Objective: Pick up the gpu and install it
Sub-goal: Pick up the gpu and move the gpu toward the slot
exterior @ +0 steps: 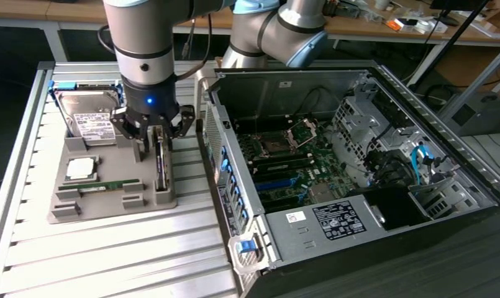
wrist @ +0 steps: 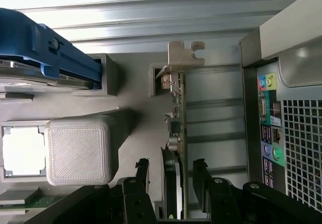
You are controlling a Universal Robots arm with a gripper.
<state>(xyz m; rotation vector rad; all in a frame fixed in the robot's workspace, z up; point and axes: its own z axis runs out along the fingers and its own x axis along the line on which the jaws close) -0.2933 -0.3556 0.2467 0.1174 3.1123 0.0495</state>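
**Gripper (wrist: 172, 181) astride the gpu (wrist: 180, 118), jaws wide**

The open computer case (exterior: 316, 87) is seen at the exterior view's right, and the grey tray (exterior: 109, 205) lies just beside it. The gpu is stood on edge in a tray slot, its long axis running roughly alongside the case. The silver bracket (wrist: 183, 55) is at the end away from the gripper. The fingers (wrist: 201, 176) are spread wide, one placed beside each face of the card. Nothing is gripped.
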